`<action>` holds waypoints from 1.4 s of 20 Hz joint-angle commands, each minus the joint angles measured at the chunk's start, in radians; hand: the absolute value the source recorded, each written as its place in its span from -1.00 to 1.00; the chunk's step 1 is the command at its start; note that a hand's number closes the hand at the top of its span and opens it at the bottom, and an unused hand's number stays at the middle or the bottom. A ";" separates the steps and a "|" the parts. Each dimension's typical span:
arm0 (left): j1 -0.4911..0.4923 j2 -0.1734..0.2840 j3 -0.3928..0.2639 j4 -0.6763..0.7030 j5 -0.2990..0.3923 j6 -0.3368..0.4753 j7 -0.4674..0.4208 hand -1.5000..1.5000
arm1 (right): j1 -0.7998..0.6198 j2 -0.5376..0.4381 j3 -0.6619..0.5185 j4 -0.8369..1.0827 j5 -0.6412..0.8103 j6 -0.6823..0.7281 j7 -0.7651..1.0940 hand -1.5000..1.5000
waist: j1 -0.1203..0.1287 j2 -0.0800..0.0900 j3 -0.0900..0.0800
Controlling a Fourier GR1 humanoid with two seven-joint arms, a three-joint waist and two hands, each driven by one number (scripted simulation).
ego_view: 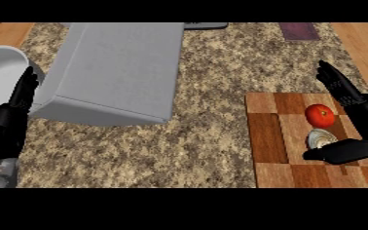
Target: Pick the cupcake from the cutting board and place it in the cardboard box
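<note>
1. The cupcake (321,137) sits on the cutting board (269,136) at the desk's (208,126) right edge, beside a tomato (320,115).
2. The right hand (343,122) brackets it, fingers straight, thumb just beside it, not gripping.
3. The left hand (16,108) rests open at the left edge.
4. The box (115,68) lies left of centre.

left hand (16,108): black, slim segmented fingers, matte finish
left forearm (7,171): grey, only a small patch visible at lower left edge
right hand (343,92): black, ridged tapering fingers, thick rounded thumb
right forearm: hidden beyond the right edge
</note>
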 commanded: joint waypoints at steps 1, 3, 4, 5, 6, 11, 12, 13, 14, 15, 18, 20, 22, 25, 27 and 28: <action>0.058 0.037 0.013 0.109 -0.031 0.013 0.068 0.00 | 0.155 0.006 -0.042 0.105 -0.052 0.131 -0.287 -1.00 | -0.034 0.015 -0.011; 0.057 0.034 0.011 0.128 -0.039 0.009 0.062 0.00 | 0.184 -0.021 -0.083 0.162 -0.073 0.228 -0.447 -1.00 | -0.035 0.012 -0.014; 0.057 0.030 0.011 0.124 -0.036 0.008 0.069 0.00 | 0.197 -0.051 -0.102 0.212 -0.083 0.293 -0.506 -1.00 | -0.026 0.011 -0.015; 0.038 0.037 0.007 0.116 -0.049 0.011 0.081 0.00 | 0.163 -0.053 -0.113 0.288 -0.062 0.318 -0.574 -1.00 | -0.004 0.015 -0.014; 0.006 0.011 -0.004 0.166 -0.056 0.017 0.074 0.00 | 0.157 -0.106 -0.131 0.305 -0.030 0.362 -0.636 -1.00 | -0.019 0.015 -0.017; -0.006 0.029 -0.008 0.136 -0.060 -0.006 0.109 0.00 | 0.104 -0.228 -0.122 0.457 0.284 0.222 -0.809 -1.00 | 0.026 0.012 -0.018; -0.025 0.033 -0.009 0.147 -0.060 -0.019 0.116 0.00 | 0.101 -0.265 -0.101 0.458 0.324 0.220 -0.802 -1.00 | 0.021 0.011 -0.020; -0.023 0.025 -0.022 0.125 -0.068 -0.010 0.139 0.00 | 0.091 -0.289 -0.084 0.481 0.365 0.213 -0.826 -1.00 | 0.030 0.010 -0.019; -0.022 0.016 -0.024 0.169 -0.065 -0.033 0.080 0.00 | 0.078 -0.282 -0.048 0.524 0.415 0.194 -0.851 -1.00 | 0.035 0.015 -0.020; -0.016 0.019 -0.018 0.160 -0.065 -0.030 0.091 0.00 | 0.043 -0.300 -0.032 0.527 0.440 0.188 -0.818 -1.00 | 0.041 0.011 -0.021; -0.074 0.018 -0.010 0.182 -0.078 -0.033 0.123 0.00 | -0.008 -0.328 0.021 0.590 0.519 0.204 -0.853 -1.00 | 0.032 0.009 -0.022; -0.025 0.037 0.005 0.174 -0.086 -0.038 0.086 0.00 | -0.049 -0.318 0.076 0.576 0.593 0.169 -0.773 -1.00 | 0.042 0.007 -0.023; -0.047 -0.006 -0.022 0.186 -0.110 -0.012 0.103 0.00 | -0.053 -0.344 0.120 0.565 0.655 0.176 -0.766 -1.00 | 0.031 0.006 -0.024; -0.093 -0.021 -0.006 0.256 -0.105 -0.041 0.071 0.00 | -0.203 -0.298 0.168 0.627 0.700 0.261 -0.679 -1.00 | 0.034 0.009 -0.024; -0.063 -0.055 -0.024 0.207 -0.159 0.019 0.100 0.00 | -0.206 -0.272 0.170 0.618 0.719 0.279 -0.667 -1.00 | 0.024 0.003 -0.024; -0.062 -0.034 -0.006 0.210 -0.133 -0.022 0.111 0.00 | -0.172 -0.223 0.205 0.618 0.758 0.224 -0.649 -1.00 | 0.022 0.003 -0.024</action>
